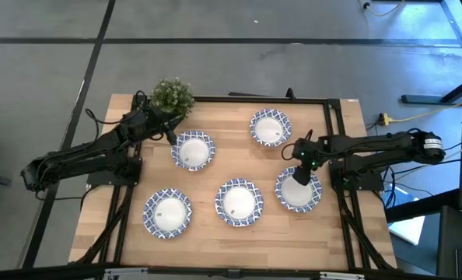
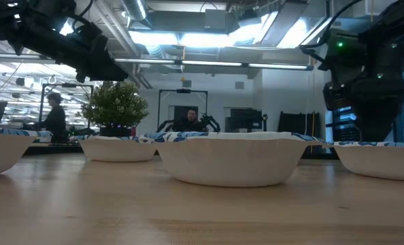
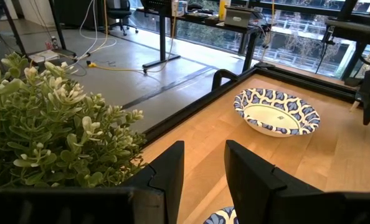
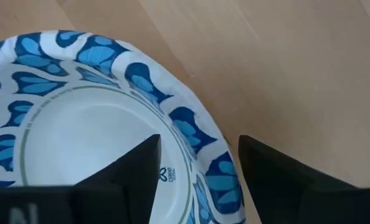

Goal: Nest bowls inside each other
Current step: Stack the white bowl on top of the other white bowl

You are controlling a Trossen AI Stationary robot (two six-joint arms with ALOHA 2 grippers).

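Five blue-and-white rimmed bowls sit apart on the wooden table: far-left bowl point(image 1: 193, 150), far-right bowl point(image 1: 270, 127), near-left bowl point(image 1: 167, 212), middle bowl point(image 1: 239, 202), right bowl point(image 1: 298, 190). My right gripper point(image 1: 300, 177) is open, low over the right bowl. In the right wrist view my right gripper point(image 4: 199, 142) has one finger point(image 4: 132, 171) inside the rim point(image 4: 213, 177) and one finger point(image 4: 284, 177) outside it; no touch shows. My left gripper point(image 1: 171, 136) is open and raised beside the far-left bowl's far edge, next to the plant point(image 1: 172, 95). My left gripper point(image 3: 203, 152) faces the far-right bowl point(image 3: 276, 112).
The small green potted plant point(image 3: 54, 124) stands at the table's far-left corner, close beside my left gripper. A black frame point(image 1: 336, 109) runs along the table's edges. Bare wood lies between the bowls. People point(image 2: 188, 121) and desks show in the room behind.
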